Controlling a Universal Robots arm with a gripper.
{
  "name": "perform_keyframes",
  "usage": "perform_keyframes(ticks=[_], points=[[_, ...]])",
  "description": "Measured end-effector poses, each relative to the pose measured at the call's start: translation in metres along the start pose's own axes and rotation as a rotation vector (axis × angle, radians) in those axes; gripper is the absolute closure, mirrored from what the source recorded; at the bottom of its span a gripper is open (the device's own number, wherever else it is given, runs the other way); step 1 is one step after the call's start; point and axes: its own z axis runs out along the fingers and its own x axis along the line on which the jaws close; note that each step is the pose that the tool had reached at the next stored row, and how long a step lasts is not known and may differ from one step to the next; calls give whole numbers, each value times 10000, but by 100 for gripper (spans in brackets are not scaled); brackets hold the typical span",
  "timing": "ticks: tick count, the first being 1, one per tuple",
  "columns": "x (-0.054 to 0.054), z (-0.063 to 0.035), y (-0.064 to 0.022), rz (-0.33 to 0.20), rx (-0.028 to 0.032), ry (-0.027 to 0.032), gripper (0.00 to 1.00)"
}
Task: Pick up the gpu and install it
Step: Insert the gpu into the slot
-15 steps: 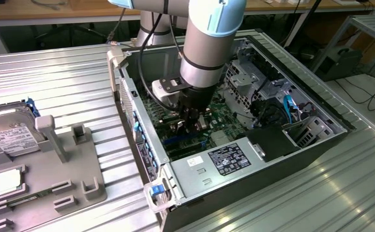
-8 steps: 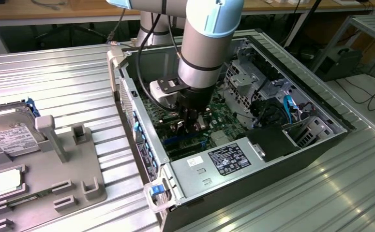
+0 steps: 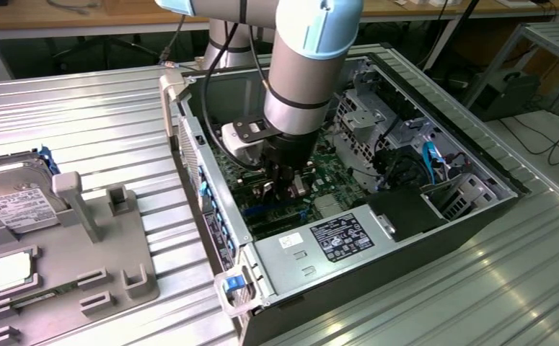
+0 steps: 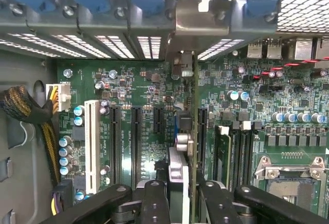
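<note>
1 arm reaches down into the open computer case, and we see its gripper low over the green motherboard in the exterior view. Through the wrist view, we find the gripper with its black fingers partly closed on the gpu, which we see edge-on as a thin upright card between them. The card's silvery metal bracket runs up toward the rear slot openings of the case, and its lower edge sits over the motherboard, in line with the black expansion slots; whether it is seated in a slot we cannot tell. A white slot stands further to one side, and an empty processor socket lies on the other side of the card. Outside the case, at the exterior view's left, we see a hard drive and a small square processor chip resting in a grey fixture tray.
</note>
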Motion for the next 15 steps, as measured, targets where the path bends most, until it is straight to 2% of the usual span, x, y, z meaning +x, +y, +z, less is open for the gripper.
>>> perform_keyframes(ticks=[2,5,12,15], points=[[1,0,-3,-3,1,7,72],[-1,-1,-11,-4,-2,51,72],[-1,3,-52,16,3,62,72],[0,0,-55,22,-2,83,72]])
